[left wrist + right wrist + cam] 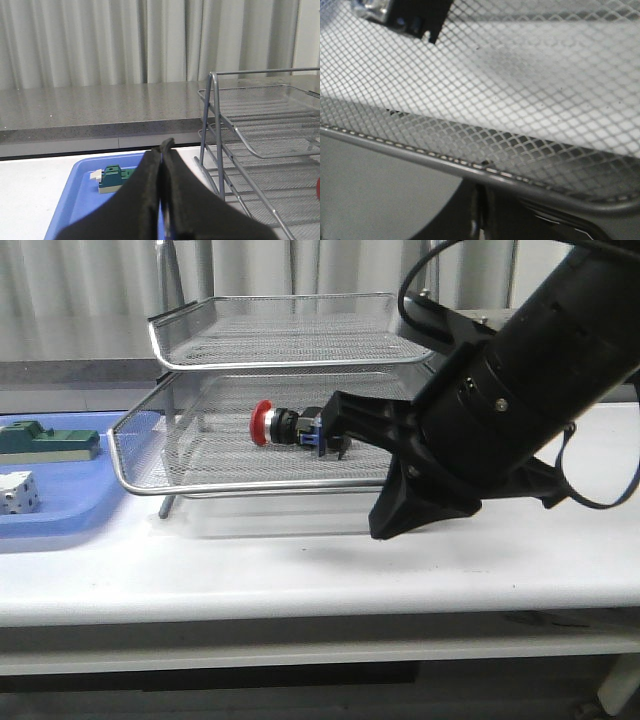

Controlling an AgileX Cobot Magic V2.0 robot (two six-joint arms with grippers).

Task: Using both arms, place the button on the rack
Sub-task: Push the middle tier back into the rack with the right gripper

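The button (285,426) lies on its side on the middle tier of the silver wire-mesh rack (270,485), red head to the left and blue block to the right. My right gripper (380,528) hangs just in front of that tier's front rim, shut and empty, apart from the button. In the right wrist view the fingers (481,210) sit pressed together under the rack rim (420,150), and the button (405,17) shows on top of the mesh. My left gripper (162,150) is shut on nothing, above the blue tray, with the rack (220,125) beside it. The front view does not show the left gripper.
A flat blue tray (60,520) at the left holds a green block (45,440) and a white cube (18,492). The left wrist view shows the same tray (75,200) and the green block (112,177). A grey ledge and a curtain stand behind the table.
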